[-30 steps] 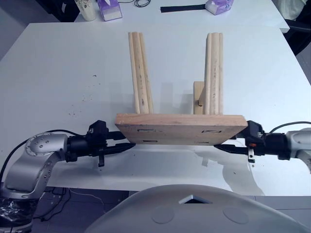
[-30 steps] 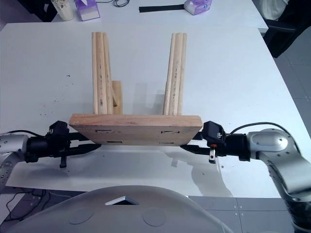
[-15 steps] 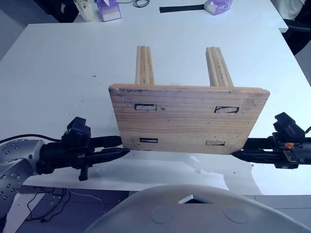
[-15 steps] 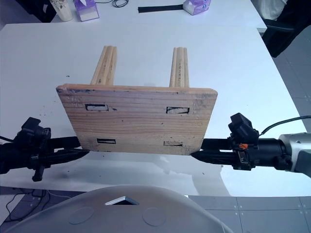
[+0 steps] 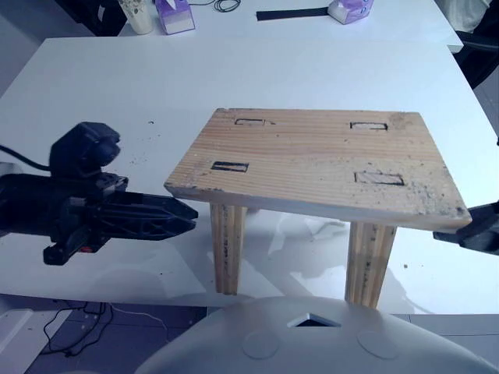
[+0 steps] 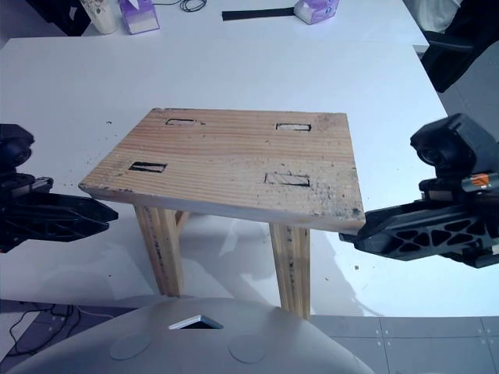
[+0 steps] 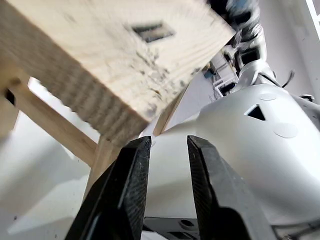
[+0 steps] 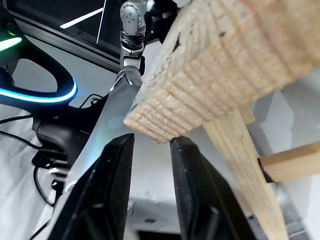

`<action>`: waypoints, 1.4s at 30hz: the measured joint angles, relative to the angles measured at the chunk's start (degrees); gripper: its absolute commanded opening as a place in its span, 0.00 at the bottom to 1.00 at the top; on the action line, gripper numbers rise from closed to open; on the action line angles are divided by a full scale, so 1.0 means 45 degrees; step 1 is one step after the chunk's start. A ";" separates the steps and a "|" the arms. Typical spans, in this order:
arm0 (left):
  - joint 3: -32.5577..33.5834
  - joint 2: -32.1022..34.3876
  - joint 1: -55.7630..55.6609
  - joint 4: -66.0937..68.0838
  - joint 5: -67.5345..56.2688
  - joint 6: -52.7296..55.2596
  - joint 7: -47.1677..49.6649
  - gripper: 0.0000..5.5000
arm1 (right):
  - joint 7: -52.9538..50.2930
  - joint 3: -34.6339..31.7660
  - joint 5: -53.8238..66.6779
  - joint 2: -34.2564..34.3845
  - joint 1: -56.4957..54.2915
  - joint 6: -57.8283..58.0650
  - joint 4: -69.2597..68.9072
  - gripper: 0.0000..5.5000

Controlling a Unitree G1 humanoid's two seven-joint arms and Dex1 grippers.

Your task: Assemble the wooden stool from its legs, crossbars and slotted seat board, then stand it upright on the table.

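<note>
The assembled wooden stool stands with its slotted seat board [image 5: 320,164] on top and tilted, its near edge raised, and its near legs [image 5: 226,249] [image 5: 368,261] pointing down close to the table's front edge. I cannot tell whether the feet touch the table. A crossbar [image 8: 290,162] runs between the legs under the seat. My left gripper [image 5: 191,218] sits just below the seat's near left corner; its fingers [image 7: 135,170] stand a little apart with nothing between them. My right gripper [image 6: 347,238] is at the near right corner, also slightly open and empty, under the board's edge [image 8: 200,85].
The white table [image 5: 101,101] stretches far and wide behind the stool. On the table behind it are a cup [image 5: 140,14], a purple box [image 5: 175,15], a black strap [image 5: 292,13] and a purple pack [image 5: 347,9]. A chair stands at the far right.
The stool has swung from lying on its side, legs pointing away, to seat-up with legs down. Both grippers have come out from the seat's edges and risen to its near corners.
</note>
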 measured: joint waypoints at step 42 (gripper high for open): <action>-0.5133 -1.5650 -0.6155 0.8686 2.1067 -1.2747 0.7216 0.54 | -1.3711 0.5546 -2.0845 1.7970 -0.5904 -1.4338 0.6477 0.45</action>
